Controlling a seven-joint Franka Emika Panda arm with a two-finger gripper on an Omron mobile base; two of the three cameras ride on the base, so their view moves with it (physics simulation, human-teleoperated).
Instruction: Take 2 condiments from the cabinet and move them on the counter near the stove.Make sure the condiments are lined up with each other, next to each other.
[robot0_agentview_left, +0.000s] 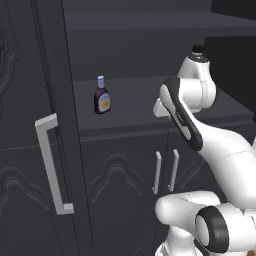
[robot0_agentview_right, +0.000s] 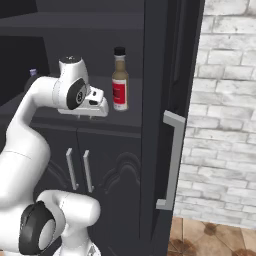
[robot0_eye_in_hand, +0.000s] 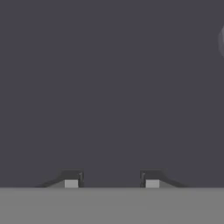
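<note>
Step looked like 1st pick: gripper (robot0_eye_in_hand: 111, 178), fingers spread w/ nothing between, hung over the black cabinet shelf (robot0_agentview_left: 130, 100), between small maroon blue-capped bottle (robot0_agentview_left: 102, 96) & taller amber black-capped bottle (robot0_agentview_right: 119, 80); next needed lining up on one.

The arm (robot0_agentview_left: 220, 150) is glossy white, built of thick rounded segments with smooth shells. Dark charcoal bands and discs mark its joints, one a long black strip along a link. The pincer (robot0_eye_in_hand: 111, 179) ends in two small dark fingertips (robot0_eye_in_hand: 71, 178) with pale grey square pads.
</note>
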